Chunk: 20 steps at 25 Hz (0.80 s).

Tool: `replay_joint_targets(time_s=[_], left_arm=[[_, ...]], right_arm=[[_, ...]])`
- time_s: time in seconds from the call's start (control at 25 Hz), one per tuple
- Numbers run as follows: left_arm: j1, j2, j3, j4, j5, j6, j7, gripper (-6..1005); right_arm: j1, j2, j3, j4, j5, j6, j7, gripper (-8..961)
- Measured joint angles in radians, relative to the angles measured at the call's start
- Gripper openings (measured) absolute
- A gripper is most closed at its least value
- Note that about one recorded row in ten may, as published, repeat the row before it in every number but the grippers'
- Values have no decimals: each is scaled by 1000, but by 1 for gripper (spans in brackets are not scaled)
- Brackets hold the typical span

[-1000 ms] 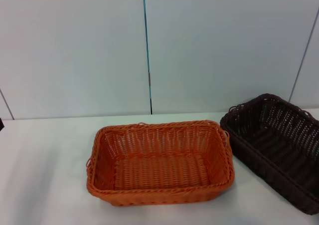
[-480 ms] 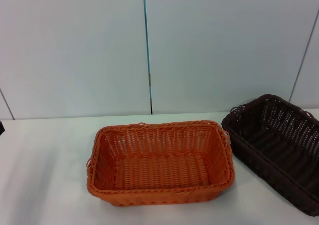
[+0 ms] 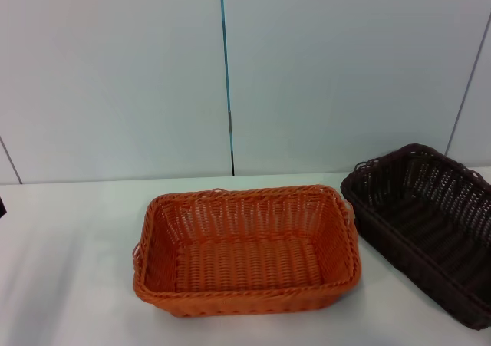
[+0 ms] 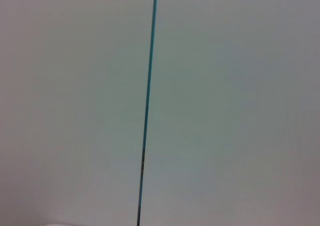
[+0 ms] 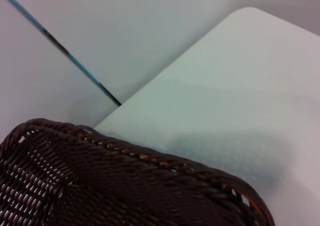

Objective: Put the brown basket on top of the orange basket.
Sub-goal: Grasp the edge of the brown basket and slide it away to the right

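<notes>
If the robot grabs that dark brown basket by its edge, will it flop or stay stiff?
The brown basket probably stays fairly stiff: its woven walls stand upright and its braided rim looks thick. The open weave suggests it is light for its size. Held by one edge, it may tilt, being long and empty.

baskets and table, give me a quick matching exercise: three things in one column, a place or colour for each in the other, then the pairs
Things:
1. orange basket
2. brown basket
3. table

Places or colours:
A. white, under both baskets
B. at the head view's right edge, partly cut off
C. middle of the table, empty

Pairs: 1-C, 2-B, 3-A
</notes>
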Motion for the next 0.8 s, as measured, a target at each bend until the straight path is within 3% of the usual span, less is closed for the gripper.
replay_joint_targets(time_s=[0.32, 0.4, 0.64, 0.8], left_arm=[[4, -2, -19, -12, 0, -43, 31, 879], [2, -2, -26, -13, 0, -56, 31, 879], [0, -1, -48, -14, -1, -93, 32, 879], [-1, -1, -72, -14, -1, -123, 32, 879]], right_arm=[[1, 4, -74, -20, 31, -66, 5, 393], [-1, 4, -77, -27, 45, -74, 6, 570], [-5, 5, -95, -44, 78, -82, -1, 771], [-5, 3, -102, -55, 80, -84, 2, 590]])
